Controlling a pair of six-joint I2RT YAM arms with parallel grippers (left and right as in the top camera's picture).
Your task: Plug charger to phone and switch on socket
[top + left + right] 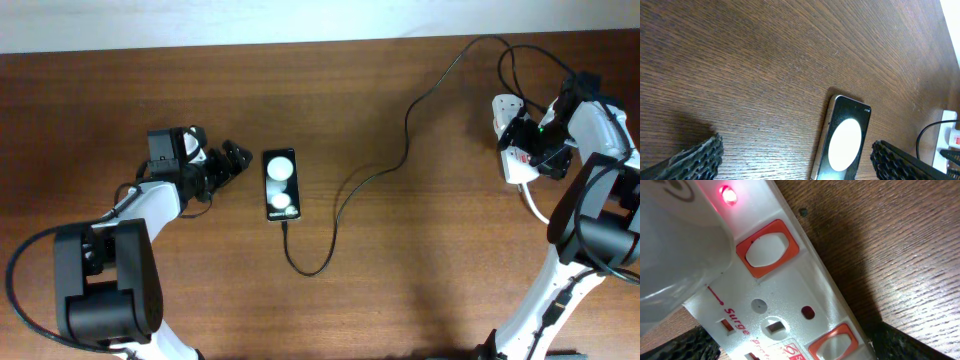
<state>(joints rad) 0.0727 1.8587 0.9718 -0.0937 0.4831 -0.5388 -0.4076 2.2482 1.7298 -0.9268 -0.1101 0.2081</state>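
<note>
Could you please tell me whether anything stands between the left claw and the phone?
Nothing visible does. Only bare table separates the open left claw from the phone. The charger cable trails off from the phone's near end, clear of that gap.

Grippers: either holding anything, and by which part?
Left gripper: open, nothing held; phone lies free ahead. Right gripper straddles the socket; whether it grips cannot be told.

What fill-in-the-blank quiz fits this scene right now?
The thin black charger cable runs up to the glossy black rectangular ___. The left gripper, beside it and touching nothing, is ___. The small lamp on the white elongated power strip glows ___.
Missing: phone; open; red.
</note>
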